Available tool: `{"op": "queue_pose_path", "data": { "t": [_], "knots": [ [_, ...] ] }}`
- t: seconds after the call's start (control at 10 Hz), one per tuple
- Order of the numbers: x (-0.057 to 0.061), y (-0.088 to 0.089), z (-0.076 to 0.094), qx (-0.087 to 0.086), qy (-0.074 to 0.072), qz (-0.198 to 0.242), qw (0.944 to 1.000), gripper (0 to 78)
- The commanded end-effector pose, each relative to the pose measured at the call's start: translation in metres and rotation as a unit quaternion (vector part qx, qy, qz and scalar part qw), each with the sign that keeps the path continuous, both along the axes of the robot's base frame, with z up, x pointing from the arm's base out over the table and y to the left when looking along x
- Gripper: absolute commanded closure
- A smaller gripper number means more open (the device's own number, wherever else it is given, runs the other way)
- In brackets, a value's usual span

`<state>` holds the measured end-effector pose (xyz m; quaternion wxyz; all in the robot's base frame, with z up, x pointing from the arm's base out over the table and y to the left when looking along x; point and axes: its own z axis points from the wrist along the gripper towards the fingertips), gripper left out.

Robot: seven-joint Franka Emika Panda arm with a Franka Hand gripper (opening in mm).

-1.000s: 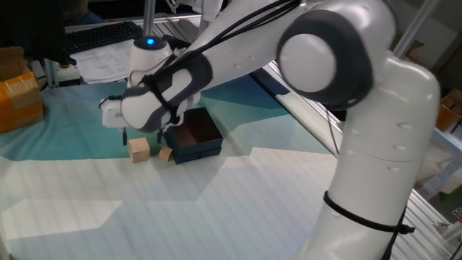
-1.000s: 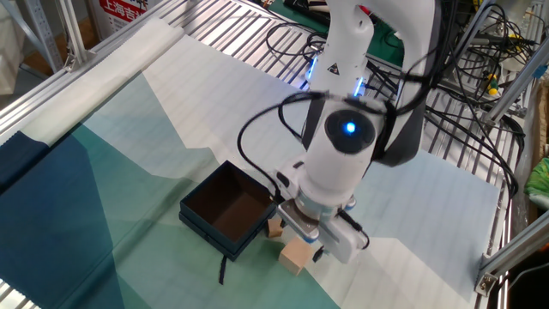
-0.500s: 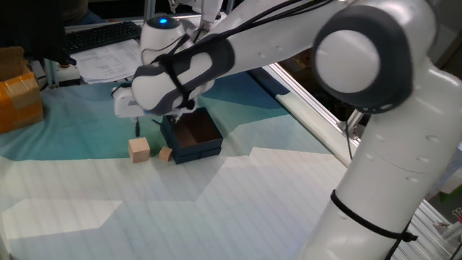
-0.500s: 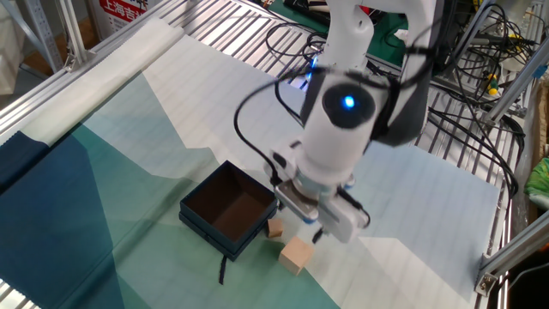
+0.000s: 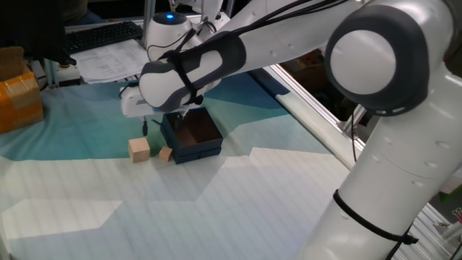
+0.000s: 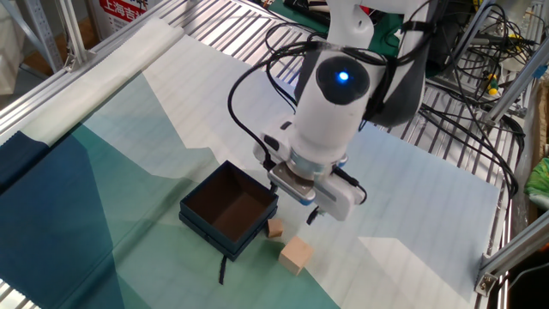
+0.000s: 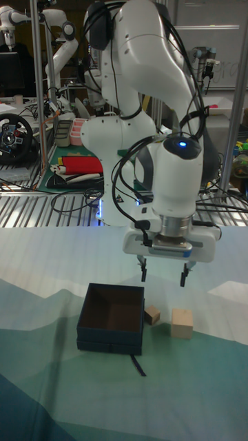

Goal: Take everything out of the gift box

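The dark navy gift box [image 7: 110, 337] sits on the cloth, its brown interior showing nothing inside [image 5: 195, 145] [image 6: 206, 230]. Two tan wooden blocks lie on the cloth just outside it. The cube [image 7: 182, 322] [image 5: 139, 149] [image 6: 296, 255] is farther from the box. The smaller block [image 7: 152, 315] [image 5: 166, 154] [image 6: 275, 228] rests against the box's wall. My gripper [image 7: 164, 273] [image 6: 296, 199] [image 5: 162, 123] hangs open and empty, a little above both blocks, fingers pointing down.
An orange-brown carton [image 5: 18, 97] stands at the far left edge. A keyboard and papers [image 5: 108, 43] lie behind the box. A black ribbon [image 7: 136, 364] trails from the box's front. Metal rails and cables [image 6: 463, 77] border the table.
My gripper was down around the cube one second ago. It has since risen and shifted toward the box, leaving the cube on the cloth.
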<state>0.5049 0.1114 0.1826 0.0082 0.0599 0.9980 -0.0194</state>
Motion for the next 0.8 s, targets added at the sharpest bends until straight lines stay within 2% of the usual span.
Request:
{"op": "queue_pose_path", "data": {
  "t": [0.1, 0.4, 0.5, 0.8],
  "knots": [
    [0.0, -0.006, 0.006, 0.002, -0.001, 0.014, 0.9999, 0.1],
    [0.003, -0.012, 0.014, 0.008, 0.0, 0.024, 0.9997, 0.1],
    [0.008, -0.016, 0.021, 0.009, 0.002, 0.027, 0.9996, 0.1],
    [0.015, -0.018, 0.026, 0.008, 0.006, 0.022, 0.9997, 0.1]
  ]
}}
